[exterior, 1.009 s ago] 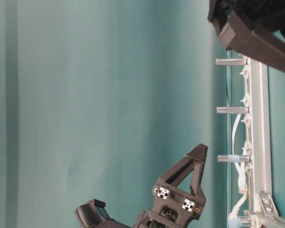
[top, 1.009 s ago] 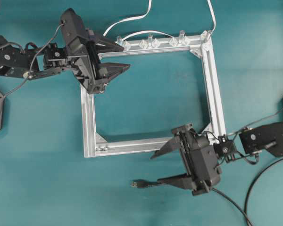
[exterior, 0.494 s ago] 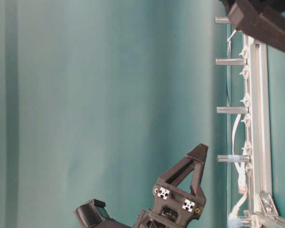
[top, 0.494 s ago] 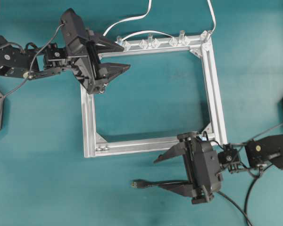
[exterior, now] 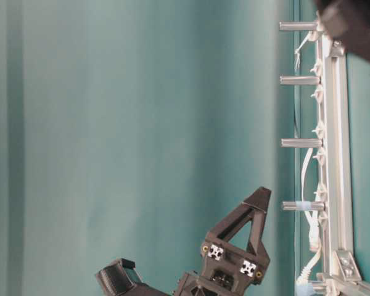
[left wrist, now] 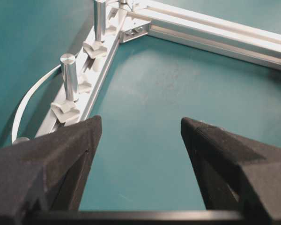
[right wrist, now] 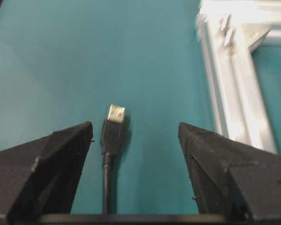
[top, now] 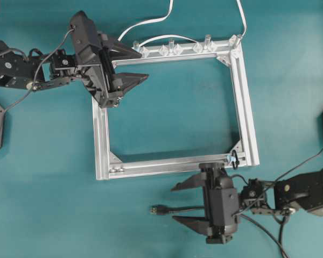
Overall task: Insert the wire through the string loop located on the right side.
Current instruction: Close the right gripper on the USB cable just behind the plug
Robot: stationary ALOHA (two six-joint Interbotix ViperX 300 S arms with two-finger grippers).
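1. From my overhead feed, the wire (top: pixel 175 209) runs under the right gripper (top: pixel 180 203), so I lose it beneath the black body; only the plug end and a short stretch show to the left.
2. The string loop (top: pixel 234 158) is tiny. I make it out as a dark ring on the silver frame (top: pixel 100 141) at its lower right corner, just above the right gripper's body; in the right wrist view it is out of shot.
3. The table-level view cuts off the right arm to a dark blur in the top corner, and the left gripper (exterior: pixel 243 231) shows only partly at the bottom edge.
4. I count two grippers, one wire, one loop and one square frame of four bars. Along the top bar I see several clear plastic clips (top: pixel 164 50) and upright metal pegs (left wrist: pixel 69 77), though I cannot count them surely. Two white flat cables (top: pixel 151 21) leave the top edge.
5. The right gripper's jaws stand wide apart, holding nothing. In the wrist view the plug (right wrist: pixel 116 114) lies flat on the teal table (top: pixel 43 188) between the two fingers (right wrist: pixel 51 159), touching neither.
6. The left gripper (top: pixel 134 64) is likewise spread and empty, over the frame's upper left corner.
7. The frame is grooved aluminium, matt silver, with corner brackets. The fingers are black, wedge-shaped, with a rough surface. The plug is a flat metal rectangle on a black moulded body.
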